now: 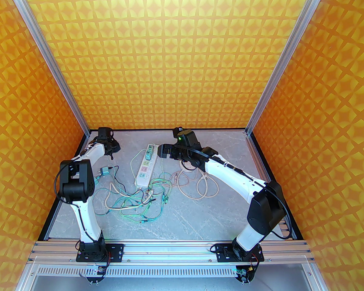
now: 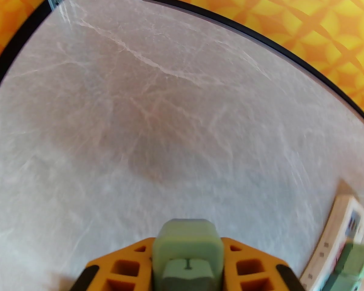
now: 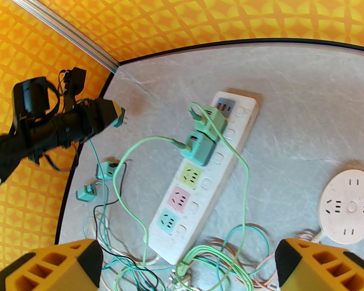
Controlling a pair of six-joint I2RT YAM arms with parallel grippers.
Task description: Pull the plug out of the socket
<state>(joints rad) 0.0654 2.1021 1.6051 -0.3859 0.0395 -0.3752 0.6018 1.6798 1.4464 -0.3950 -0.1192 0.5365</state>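
Within left gripper (image 2: 186,264), one green plug (image 2: 186,239)

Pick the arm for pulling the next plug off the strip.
Right. The right gripper, open, hovers over the power strip with two seated plugs; the left gripper is farther off, shut on a loose plug.
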